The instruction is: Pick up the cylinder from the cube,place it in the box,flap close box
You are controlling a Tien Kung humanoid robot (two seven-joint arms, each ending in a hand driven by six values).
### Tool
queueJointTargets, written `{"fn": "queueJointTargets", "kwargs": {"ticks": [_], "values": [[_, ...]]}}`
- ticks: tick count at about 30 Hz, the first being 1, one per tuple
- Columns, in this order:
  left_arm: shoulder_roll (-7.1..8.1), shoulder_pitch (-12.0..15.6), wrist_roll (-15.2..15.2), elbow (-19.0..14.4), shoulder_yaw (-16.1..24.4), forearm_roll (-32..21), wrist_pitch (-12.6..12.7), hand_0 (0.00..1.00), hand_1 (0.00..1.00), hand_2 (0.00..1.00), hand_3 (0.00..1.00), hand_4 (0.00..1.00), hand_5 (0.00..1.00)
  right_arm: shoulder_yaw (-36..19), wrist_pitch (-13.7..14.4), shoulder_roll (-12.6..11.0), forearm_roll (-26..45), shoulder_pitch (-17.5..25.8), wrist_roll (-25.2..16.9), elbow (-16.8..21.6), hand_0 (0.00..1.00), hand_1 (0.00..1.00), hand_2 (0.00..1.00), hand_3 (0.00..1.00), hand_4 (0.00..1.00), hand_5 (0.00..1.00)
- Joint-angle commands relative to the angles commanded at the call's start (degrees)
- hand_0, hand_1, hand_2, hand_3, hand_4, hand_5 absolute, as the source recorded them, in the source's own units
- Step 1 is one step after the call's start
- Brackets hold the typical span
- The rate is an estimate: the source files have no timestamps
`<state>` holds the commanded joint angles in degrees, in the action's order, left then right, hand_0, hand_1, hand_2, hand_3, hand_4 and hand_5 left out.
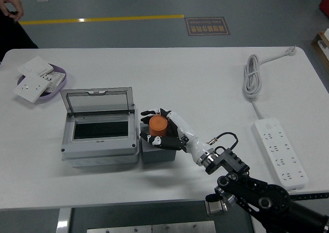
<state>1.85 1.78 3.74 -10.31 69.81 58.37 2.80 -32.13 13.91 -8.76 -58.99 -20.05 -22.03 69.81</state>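
An orange cylinder (158, 125) stands upright on a dark grey cube (157, 151) near the table's middle. My right hand (155, 126) comes in from the lower right, and its white and black fingers (150, 112) are curled around the cylinder from the right side. Just left of the cube sits a grey box (98, 138) with its clear flap lid (97, 100) standing open at the back; the inside looks dark and empty. My left hand is out of sight.
A purple dish (21, 82) holding white switch plates lies at the far left. A white power strip (279, 150) and its coiled cable (252, 74) lie at the right. A person's hand (11, 6) shows at the top left corner.
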Motion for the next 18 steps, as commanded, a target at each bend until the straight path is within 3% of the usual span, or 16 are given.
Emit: {"fn": "queueJointTargets", "kwargs": {"ticks": [1, 7, 8, 13, 14, 18], "values": [[0.0, 0.0, 0.0, 0.0, -0.02, -0.01, 0.0, 0.923, 0.852, 0.854, 0.951, 0.002, 0.002, 0.04, 0.04, 0.0, 0.03, -0.01, 0.0, 0.01, 0.71, 0.653, 0.609, 0.643, 0.488, 0.063], [0.06, -0.01, -0.01, 0.0, -0.04, -0.02, 0.0, 0.923, 0.852, 0.854, 0.951, 0.002, 0.002, 0.21, 0.51, 0.07, 0.16, -0.05, 0.01, 0.18, 0.71, 0.653, 0.609, 0.643, 0.488, 0.063], [0.07, -0.02, -0.02, 0.0, -0.06, -0.06, 0.01, 0.923, 0.852, 0.854, 0.951, 0.002, 0.002, 0.18, 0.61, 0.09, 0.15, -0.05, 0.02, 0.22, 0.732, 0.608, 0.563, 0.592, 0.176, 0.002], [0.06, 0.01, 0.04, 0.0, -0.04, -0.03, 0.01, 0.923, 0.852, 0.854, 0.951, 0.002, 0.002, 0.04, 1.26, 0.2, -0.06, -0.05, 0.06, 0.39, 0.732, 0.608, 0.563, 0.592, 0.176, 0.002], [0.06, 0.03, 0.09, 0.0, -0.01, 0.01, 0.01, 0.923, 0.852, 0.854, 0.951, 0.002, 0.002, -0.03, 1.39, 0.22, -0.09, -0.03, 0.03, 0.43, 0.593, 0.545, 0.511, 0.519, 0.053, 0.002], [0.03, 0.14, 0.51, 0.0, 0.28, 0.29, 0.01, 0.923, 0.852, 0.854, 0.951, 0.002, 0.002, -0.52, 2.4, 0.3, -0.57, 0.02, 0.04, 1.01, 0.593, 0.545, 0.511, 0.519, 0.053, 0.002]]}}
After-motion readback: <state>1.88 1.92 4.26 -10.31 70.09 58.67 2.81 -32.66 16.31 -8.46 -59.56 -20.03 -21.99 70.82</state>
